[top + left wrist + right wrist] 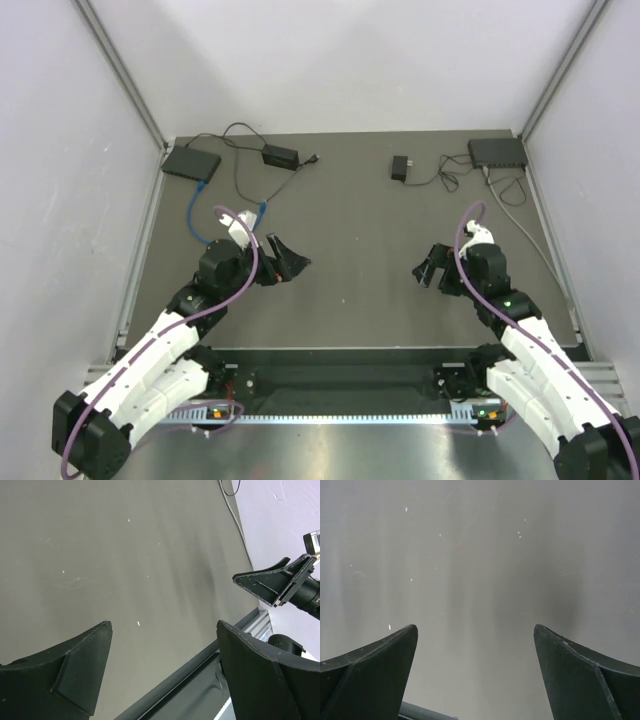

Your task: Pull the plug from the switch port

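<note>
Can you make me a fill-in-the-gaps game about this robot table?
The cable plugged into the left switch is ____.
The left gripper and the right gripper are both ____.
With the right switch, that makes ____ switches.
Missing words: blue, open, two.

A flat black switch (190, 162) lies at the mat's far-left corner. A blue plug (204, 183) seems seated in its near edge, though it is too small to be sure. Its blue cable (193, 215) loops forward. A second black switch (497, 152) lies far right, with a pale cable (489, 174) leaving its near edge.
</note>
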You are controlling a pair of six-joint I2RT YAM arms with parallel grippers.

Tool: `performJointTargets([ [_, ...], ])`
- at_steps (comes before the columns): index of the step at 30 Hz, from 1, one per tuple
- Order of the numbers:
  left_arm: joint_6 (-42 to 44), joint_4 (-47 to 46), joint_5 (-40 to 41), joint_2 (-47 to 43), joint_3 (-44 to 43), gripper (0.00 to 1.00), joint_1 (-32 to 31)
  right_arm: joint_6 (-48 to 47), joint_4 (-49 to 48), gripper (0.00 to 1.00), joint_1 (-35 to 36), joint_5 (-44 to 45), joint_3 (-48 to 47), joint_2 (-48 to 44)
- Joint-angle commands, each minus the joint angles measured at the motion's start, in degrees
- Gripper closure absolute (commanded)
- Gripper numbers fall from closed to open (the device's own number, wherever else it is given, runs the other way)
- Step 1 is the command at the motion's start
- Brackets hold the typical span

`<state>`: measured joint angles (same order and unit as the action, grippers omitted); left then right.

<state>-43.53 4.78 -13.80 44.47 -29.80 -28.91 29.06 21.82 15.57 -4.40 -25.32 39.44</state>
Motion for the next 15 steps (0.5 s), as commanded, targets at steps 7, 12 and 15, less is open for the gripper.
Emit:
performJointTargets([
  [7,1.52,-1.26,0.36,-0.61,-2.28,0.11,-0.19,-2.25,0.76,0.0,-0.46,2.56,-5.61,1.07],
  [12,1.95,-1.26,0.18,0.0,-2.89,0.11,-0.19,-3.48,0.41,0.0,-0.46,2.73,-7.81,4.15],
  [15,2.57,-1.09,0.18,1.23,-3.77,0.11,-0.19,-4.27,0.33,0.0,-0.46,4.14,-9.65,6.17],
])
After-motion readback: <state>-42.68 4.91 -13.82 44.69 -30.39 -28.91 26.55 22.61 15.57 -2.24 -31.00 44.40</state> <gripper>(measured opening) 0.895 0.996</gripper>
